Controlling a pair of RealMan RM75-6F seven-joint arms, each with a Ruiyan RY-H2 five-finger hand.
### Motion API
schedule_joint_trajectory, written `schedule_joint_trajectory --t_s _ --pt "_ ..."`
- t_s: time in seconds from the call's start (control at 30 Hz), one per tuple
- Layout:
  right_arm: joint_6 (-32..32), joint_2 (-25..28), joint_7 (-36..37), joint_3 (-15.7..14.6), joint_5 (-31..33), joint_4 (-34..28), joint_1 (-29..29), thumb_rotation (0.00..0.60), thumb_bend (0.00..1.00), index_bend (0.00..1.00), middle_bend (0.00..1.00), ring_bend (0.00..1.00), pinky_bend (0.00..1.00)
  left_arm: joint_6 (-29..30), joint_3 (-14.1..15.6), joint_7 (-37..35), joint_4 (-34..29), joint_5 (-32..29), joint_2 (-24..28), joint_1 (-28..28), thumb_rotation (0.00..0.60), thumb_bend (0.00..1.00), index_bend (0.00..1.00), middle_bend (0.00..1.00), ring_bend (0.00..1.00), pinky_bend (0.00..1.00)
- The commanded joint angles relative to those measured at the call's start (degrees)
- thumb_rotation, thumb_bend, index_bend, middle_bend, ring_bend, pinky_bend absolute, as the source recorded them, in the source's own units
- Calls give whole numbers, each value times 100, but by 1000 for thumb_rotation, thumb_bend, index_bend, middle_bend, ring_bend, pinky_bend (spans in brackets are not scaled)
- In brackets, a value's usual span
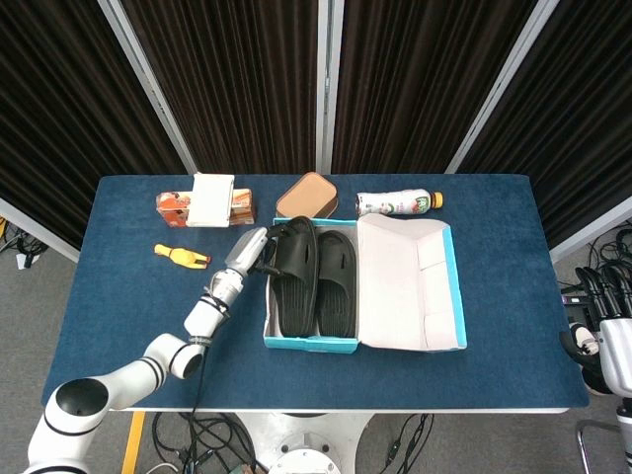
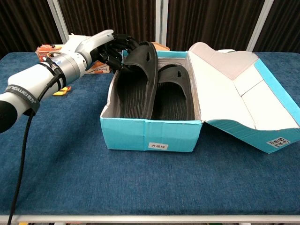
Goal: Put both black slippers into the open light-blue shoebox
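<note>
The open light-blue shoebox (image 1: 308,343) (image 2: 150,133) stands mid-table with its lid (image 1: 410,281) (image 2: 234,89) folded out to the right. One black slipper (image 1: 337,284) (image 2: 174,96) lies flat in the box's right half. The other black slipper (image 1: 293,276) (image 2: 135,86) lies in the left half, its far end raised at the box's back rim. My left hand (image 1: 256,250) (image 2: 104,47) grips that raised end from the left, fingers curled on the strap. My right hand (image 1: 585,346) shows dimly off the table's right edge; I cannot make out its fingers.
An orange snack carton (image 1: 176,204) (image 2: 47,48) topped by a white box (image 1: 212,186) sits at the back left. A yellow toy (image 1: 181,256) (image 2: 62,90) lies left of the shoebox. A brown oval case (image 1: 308,193) and a lying bottle (image 1: 397,202) sit behind the box.
</note>
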Motion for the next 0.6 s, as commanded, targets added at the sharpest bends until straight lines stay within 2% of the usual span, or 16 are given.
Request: schedule_joint_trajectory --t_s 0.03,0.23,0.6 --pt "-2 -1 -1 -1 0 2 0 600 138 0 114 0 125 -331 -33 208 -266 -216 161 2 600 0 535 561 808 640" --pt "-1 3 -2 1 0 -3 -1 600 138 0 114 0 125 -789 -49 574 -586 -488 347 -14 600 0 515 564 808 628" --pt "4 -3 7 0 -5 -2 -6 600 139 0 114 0 125 -1078 -30 1358 -917 -792 507 2 600 0 444 550 805 585"
